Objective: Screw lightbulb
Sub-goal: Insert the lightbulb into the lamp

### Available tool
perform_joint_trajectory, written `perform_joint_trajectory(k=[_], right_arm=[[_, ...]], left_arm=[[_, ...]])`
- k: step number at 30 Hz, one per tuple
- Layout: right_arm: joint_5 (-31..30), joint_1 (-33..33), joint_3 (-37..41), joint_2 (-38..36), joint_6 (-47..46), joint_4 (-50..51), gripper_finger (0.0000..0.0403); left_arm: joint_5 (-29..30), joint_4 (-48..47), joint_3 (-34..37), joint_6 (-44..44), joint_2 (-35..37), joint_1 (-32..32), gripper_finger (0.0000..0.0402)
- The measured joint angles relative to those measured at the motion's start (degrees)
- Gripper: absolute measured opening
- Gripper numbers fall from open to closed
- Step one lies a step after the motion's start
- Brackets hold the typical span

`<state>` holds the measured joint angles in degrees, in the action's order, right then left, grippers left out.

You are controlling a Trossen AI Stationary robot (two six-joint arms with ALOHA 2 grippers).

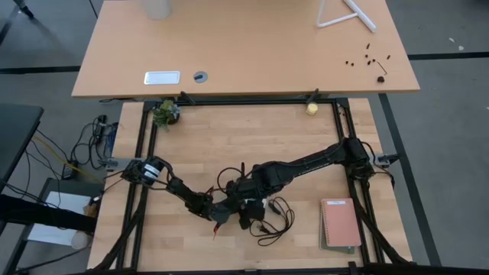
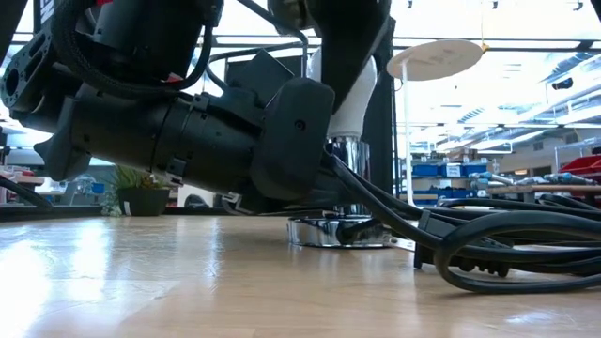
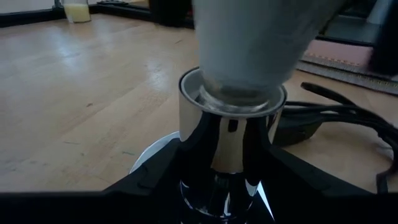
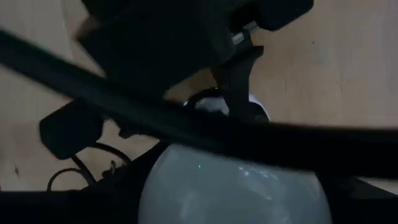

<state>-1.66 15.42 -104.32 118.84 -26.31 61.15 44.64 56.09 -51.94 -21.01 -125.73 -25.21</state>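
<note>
Beside the chrome socket (image 3: 231,140), on its left in the high view, the left gripper (image 3: 227,180) is clamped around the socket's polished cylinder, its dark fingers (image 3: 158,177) bracing either flank just above the round base plate (image 2: 336,232). Directly over the socket, the lightbulb (image 2: 355,97) stands upright with its narrow neck seated in the socket's mouth, and the right gripper (image 4: 233,186) comes down from above and grasps the bulb's rounded dome. Right of the socket, a thick black cord (image 2: 488,249) loops loosely across the pale wooden table (image 1: 229,145). To do this step well, the right gripper likely needs to keep the bulb's axis in line with the socket and turn gently without pressing sideways, while the left one holds the socket from spinning; a tilted start would probably cross the threads. The bulb is smooth, matt white and pear-shaped; the socket is mirror-bright metal, and the cord looks rubbery and stiff.
</note>
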Motion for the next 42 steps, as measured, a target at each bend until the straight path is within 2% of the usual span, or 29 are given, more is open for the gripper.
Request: perform_joint_trajectory(k=[4,13,21,37,42], right_arm=[[1.5,-0.3,1.8,-0.3,-1.1,-0.5,0.0270],[0.5,-0.1,2.2,0.0,-3.0,-0.5,0.0269],[0.5,-1.5,2.3,0.0,-9.1,-1.5,0.0264],[-1.1,-1.7,2.3,0.1,-36.7,-1.2,0.0266],[-1.3,-1.7,2.3,0.1,-36.8,-1.5,0.0266]], left_arm=[[-0.3,-0.2,0.0,0.0,0.0,0.0,0.0195],[-0.2,-0.3,0.0,0.0,0.0,0.0,0.0195],[0.2,-0.2,0.0,-0.2,0.0,0.0,0.0195],[-0.2,-0.2,0.0,0.4,0.0,0.0,0.0195],[-0.2,-0.2,0.0,0.6,0.0,0.0,0.0195]])
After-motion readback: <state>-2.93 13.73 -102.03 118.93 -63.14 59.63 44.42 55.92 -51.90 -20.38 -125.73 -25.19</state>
